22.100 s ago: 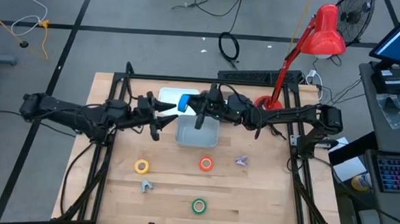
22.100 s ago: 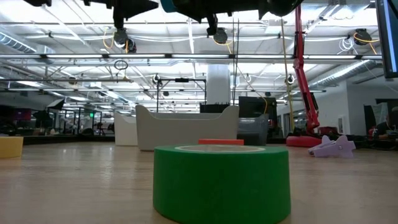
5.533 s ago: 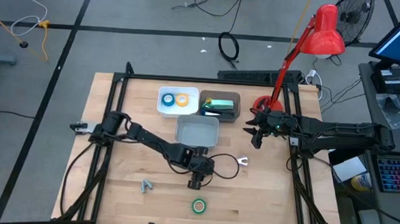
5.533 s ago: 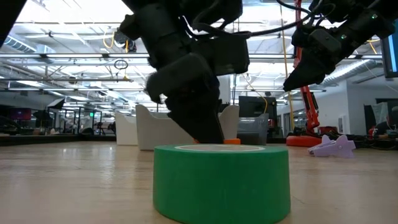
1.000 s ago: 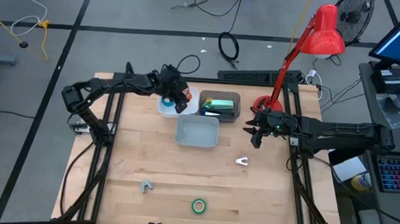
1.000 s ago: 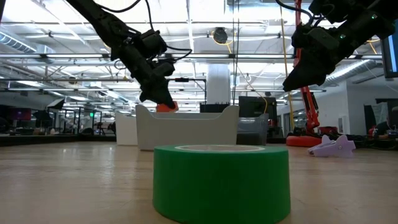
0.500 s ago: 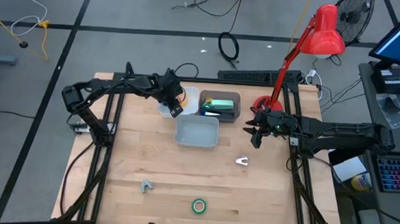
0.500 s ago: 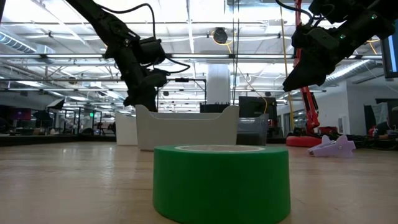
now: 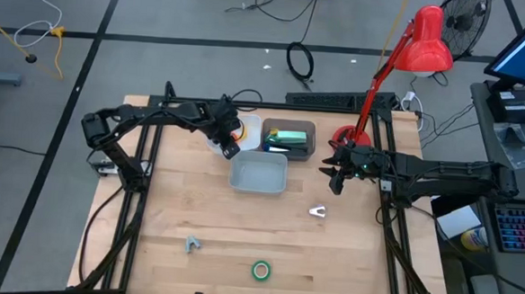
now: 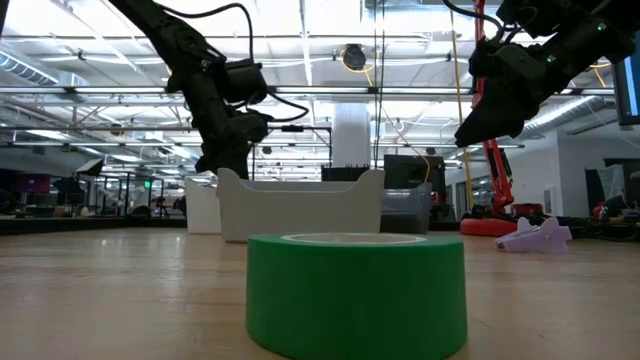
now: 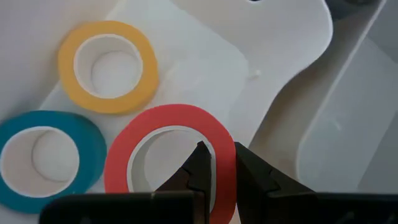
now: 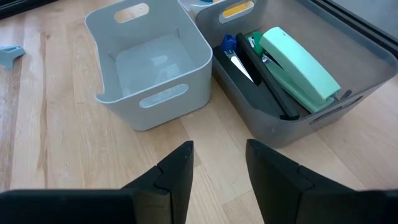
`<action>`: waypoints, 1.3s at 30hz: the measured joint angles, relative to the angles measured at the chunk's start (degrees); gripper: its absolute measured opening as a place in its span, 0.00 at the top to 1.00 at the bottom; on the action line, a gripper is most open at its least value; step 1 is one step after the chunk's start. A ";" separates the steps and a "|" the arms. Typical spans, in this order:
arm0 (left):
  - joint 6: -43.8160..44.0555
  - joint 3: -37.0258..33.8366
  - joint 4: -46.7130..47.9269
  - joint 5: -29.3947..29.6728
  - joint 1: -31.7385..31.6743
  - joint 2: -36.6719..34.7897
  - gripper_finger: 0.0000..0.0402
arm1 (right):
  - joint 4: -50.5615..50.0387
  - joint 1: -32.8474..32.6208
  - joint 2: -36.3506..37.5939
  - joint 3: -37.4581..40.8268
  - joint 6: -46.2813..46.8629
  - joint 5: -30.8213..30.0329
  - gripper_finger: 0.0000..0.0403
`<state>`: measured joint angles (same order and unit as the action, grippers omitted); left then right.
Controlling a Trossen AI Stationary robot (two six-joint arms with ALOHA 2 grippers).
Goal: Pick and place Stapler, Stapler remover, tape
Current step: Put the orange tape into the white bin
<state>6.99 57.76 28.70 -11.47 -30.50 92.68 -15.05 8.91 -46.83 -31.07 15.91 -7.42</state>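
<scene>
My left gripper [image 9: 229,140] reaches down into the white bin [image 9: 248,123] at the table's far side, shut on the orange-red tape [image 11: 171,155]. The yellow tape [image 11: 107,65] and the blue tape [image 11: 43,158] lie flat on the bin's floor. The green tape [image 9: 260,271] lies flat near the front edge. A mint stapler [image 12: 298,68] lies in the dark bin [image 9: 304,149]. My right gripper [image 9: 336,175] hovers open to the right of that bin, touching nothing. Two staple removers, grey-blue [image 9: 192,243] and lavender [image 9: 317,211], lie on the wood. My left gripper pinches the orange-red roll's wall [image 11: 224,149], one finger [image 11: 200,163] inside the open centre and one [image 11: 249,168] outside. The fingers come from above, pointing down. The roll lies about flat inside the white bin, next to the blue roll; whether it rests on the floor I cannot tell.
A light grey bin [image 9: 258,174] stands just nearer than the white and dark bins. A red desk lamp [image 9: 411,60] rises at the far right corner. Bare wood lies between the grey bin and the green tape.
My left gripper has gone down into the white bin with the orange-red tape. In the low view the roll showed above the bin's rim a second ago and is now hidden behind the bin's wall.
</scene>
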 joint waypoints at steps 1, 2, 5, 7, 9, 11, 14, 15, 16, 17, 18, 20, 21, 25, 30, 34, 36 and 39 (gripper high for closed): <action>0.01 0.00 -0.01 -0.01 -0.05 0.00 0.90 | 0.00 0.00 0.00 0.00 -0.11 0.00 0.65; 0.00 0.00 0.01 0.00 -0.07 0.00 0.90 | 0.00 0.00 0.00 0.00 -0.10 0.00 0.65; 0.01 0.00 0.01 0.00 -0.07 0.00 0.90 | 0.00 0.00 0.00 0.00 -0.10 0.00 0.65; -0.03 0.00 0.03 0.00 -0.04 0.00 0.90 | 0.00 0.00 0.00 0.00 -0.10 0.00 0.65; -0.03 0.00 -0.03 0.02 -0.04 0.00 0.90 | 0.00 0.00 0.00 0.00 -0.10 0.00 0.65; -0.03 0.00 -0.09 0.19 -0.04 0.00 0.90 | 0.00 0.00 0.00 0.00 -0.10 0.00 0.65; -0.03 0.00 -0.24 0.36 -0.04 0.00 0.90 | 0.00 0.00 0.00 0.00 -0.10 0.00 0.65; -0.03 0.00 -0.23 0.37 -0.04 0.00 0.90 | 0.00 0.00 0.00 0.00 -0.10 0.00 0.65; -0.03 0.00 -0.23 0.39 -0.04 0.00 0.90 | 0.00 0.00 0.00 0.00 -0.10 0.00 0.65; -0.05 0.00 -0.25 0.50 -0.04 0.00 0.90 | 0.00 0.00 0.00 0.00 -0.10 0.00 0.65; -0.09 0.00 -0.25 0.59 -0.04 0.00 0.90 | 0.00 0.00 0.00 0.00 -0.10 0.00 0.65; -0.28 0.00 -0.25 0.99 -0.04 0.00 0.90 | 0.00 0.00 0.00 0.00 -0.10 0.00 0.65; -0.47 0.00 -0.26 1.01 -0.05 0.00 0.90 | 0.00 0.00 0.00 0.00 -0.10 0.00 0.65; -0.52 0.07 -0.87 2.03 -0.04 0.57 0.90 | 0.00 0.00 0.00 0.00 -0.10 0.00 0.65; 0.61 0.09 -2.47 1.62 0.69 3.47 0.90 | 0.02 0.00 0.00 0.00 -0.10 0.00 0.65; 0.65 0.09 -2.65 2.67 1.06 4.52 0.90 | 0.02 0.00 0.00 0.00 -0.10 0.00 0.65; 0.43 0.09 -2.86 2.78 1.03 4.61 0.90 | 0.11 0.00 0.00 0.00 -0.10 0.00 0.65; 0.38 0.09 -3.33 2.72 1.00 4.61 0.90 | 0.12 0.00 0.00 0.00 -0.10 0.00 0.65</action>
<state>7.37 57.84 25.37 -8.74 -29.50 97.30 -14.93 8.91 -46.83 -31.07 15.81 -7.42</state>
